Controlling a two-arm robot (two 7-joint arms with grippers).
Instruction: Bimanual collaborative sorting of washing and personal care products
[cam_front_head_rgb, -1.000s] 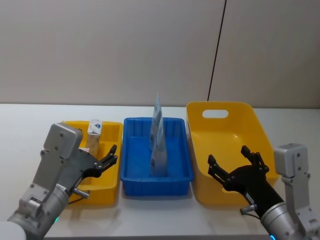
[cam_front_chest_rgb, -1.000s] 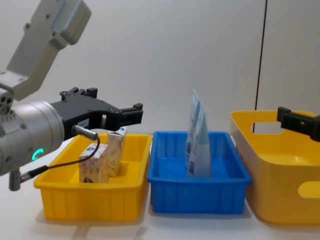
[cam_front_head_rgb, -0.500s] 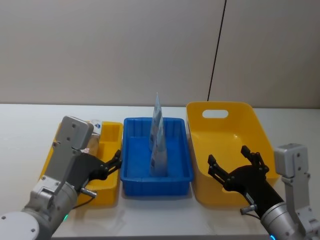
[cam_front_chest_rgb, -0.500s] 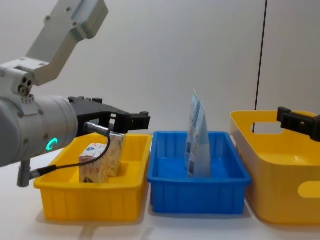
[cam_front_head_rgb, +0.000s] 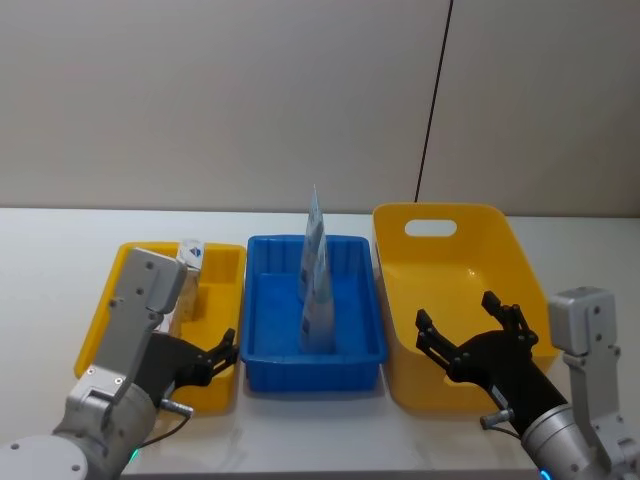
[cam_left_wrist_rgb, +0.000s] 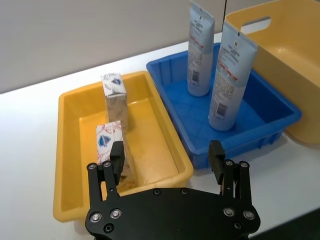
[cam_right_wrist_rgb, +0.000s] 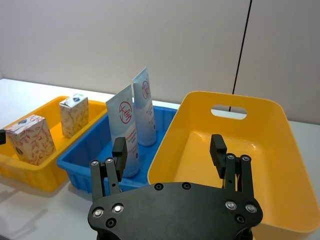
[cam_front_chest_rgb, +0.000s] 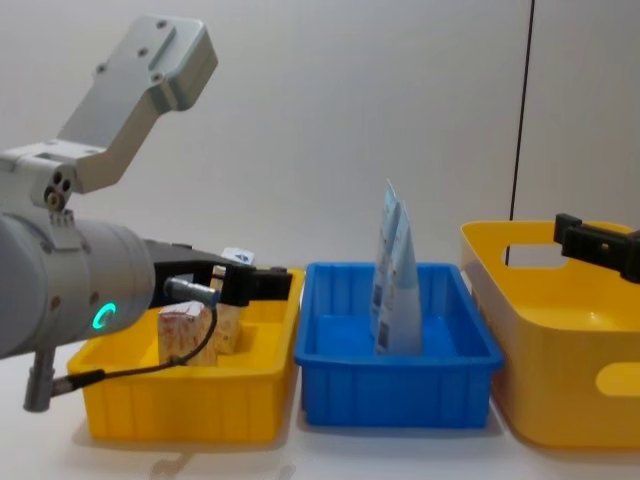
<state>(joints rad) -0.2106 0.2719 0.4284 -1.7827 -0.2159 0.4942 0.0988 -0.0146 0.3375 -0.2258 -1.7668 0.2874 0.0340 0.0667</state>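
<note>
**Around the blue bin (cam_front_head_rgb: 312, 372): both grippers spread wide, nothing in either**

Inside the blue bin we found the two pale blue tubes (cam_front_head_rgb: 315, 285). They stood upright on their caps, close together, one toward the bin's far end and one nearer its middle.

Just to the left of the blue bin, wall against wall, sat a shallow yellow tray (cam_left_wrist_rgb: 150, 125). It carried the other two products, both upright and apart from each other. The small cream printed carton (cam_left_wrist_rgb: 114, 100) stood level with the blue bin's far half. The white box with red leaf-vine print (cam_left_wrist_rgb: 114, 152) stood level with its near half.

The left gripper (cam_left_wrist_rgb: 166, 152) hung to the left of the blue bin's near corner, by the tray's front end. Its fingers were spread wide and held nothing, and the white box stood close to one of them.

To the right of the blue bin sat a deeper yellow bin with a handle slot (cam_front_head_rgb: 450, 265). The right gripper (cam_front_head_rgb: 455, 312) hovered over that bin's near end, level with the blue bin's front. Its fingers were likewise wide apart and gripped nothing.

All three containers rested on a white table (cam_front_head_rgb: 40, 260).
</note>
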